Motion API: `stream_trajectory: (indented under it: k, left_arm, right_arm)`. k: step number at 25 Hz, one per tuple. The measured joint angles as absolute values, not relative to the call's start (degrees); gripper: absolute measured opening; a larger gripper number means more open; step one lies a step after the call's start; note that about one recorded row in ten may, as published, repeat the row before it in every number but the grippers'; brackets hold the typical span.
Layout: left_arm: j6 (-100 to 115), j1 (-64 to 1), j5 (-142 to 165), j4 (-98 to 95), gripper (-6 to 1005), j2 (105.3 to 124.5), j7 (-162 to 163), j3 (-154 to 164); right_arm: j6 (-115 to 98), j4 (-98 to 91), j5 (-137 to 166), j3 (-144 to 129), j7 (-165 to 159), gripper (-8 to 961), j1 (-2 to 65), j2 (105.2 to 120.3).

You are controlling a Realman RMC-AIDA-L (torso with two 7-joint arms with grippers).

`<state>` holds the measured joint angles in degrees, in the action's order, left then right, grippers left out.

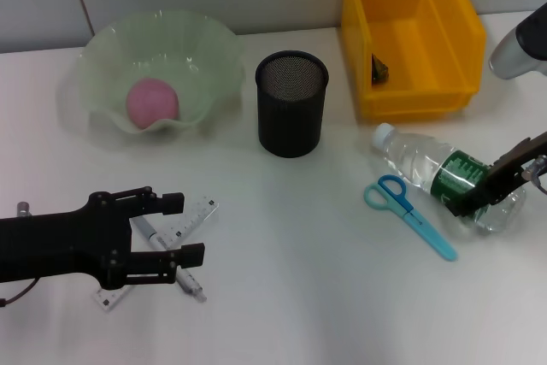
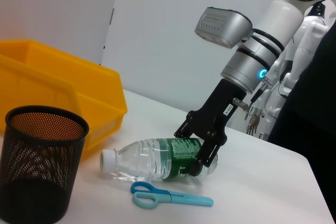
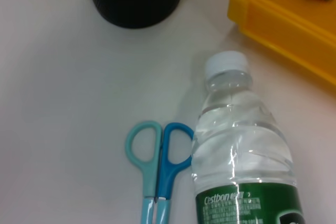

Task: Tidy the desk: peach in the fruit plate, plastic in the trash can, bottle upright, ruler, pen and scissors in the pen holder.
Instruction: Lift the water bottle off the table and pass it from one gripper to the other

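The pink peach lies in the pale green fruit plate. A dark scrap of plastic sits inside the yellow trash can. The water bottle lies on its side, cap toward the pen holder. My right gripper is shut around its green label, also seen from the left wrist. Blue scissors lie beside the bottle. At the front left, my left gripper stands open over the crossed ruler and pen, which it partly hides.
The black mesh pen holder stands mid-table between plate and trash can. The table's right edge runs just beyond the bottle. Bare white tabletop stretches between my two grippers and along the front.
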<state>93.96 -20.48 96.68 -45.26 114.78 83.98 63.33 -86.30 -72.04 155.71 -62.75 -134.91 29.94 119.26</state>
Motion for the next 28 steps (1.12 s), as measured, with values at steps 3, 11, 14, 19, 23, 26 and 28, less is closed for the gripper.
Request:
stream_trajectory:
  k: [3, 11, 14, 19, 23, 26, 28]
  left_arm:
    - [94.04, -20.58, 96.68, -45.26, 846, 114.78, 83.99, 63.29]
    - [94.17, -20.79, 96.67, -45.26, 846, 114.59, 83.99, 63.22]
    - [94.23, -20.90, 96.68, -45.31, 846, 114.59, 84.02, 63.17]
    - [94.23, -20.96, 96.67, -45.34, 847, 114.60, 84.02, 63.18]
    - [94.31, -20.96, 96.64, -45.35, 847, 114.83, 84.10, 63.19]
    - [94.45, -20.94, 96.40, -45.36, 847, 114.97, 84.14, 63.19]
    - [94.53, -20.93, 96.39, -45.35, 847, 115.01, 84.16, 63.19]
  right_arm:
    - [-85.44, -72.22, 155.28, -62.69, -134.03, 773, 29.44, 119.26]
    - [-84.88, -74.25, 152.05, -62.51, -132.07, 774, 27.57, 119.27]
    - [-84.80, -75.72, 151.73, -62.62, -131.61, 774, 26.65, 119.38]
    - [-83.71, -78.02, 147.52, -63.06, -128.47, 775, 23.48, 119.50]
    - [-82.63, -80.10, 143.03, -63.17, -125.37, 775, 19.96, 119.54]
    - [-81.37, -80.69, 139.76, -63.19, -122.89, 775, 17.44, 119.60]
    - [-80.35, -80.69, 137.01, -63.12, -120.33, 776, 15.61, 119.64]
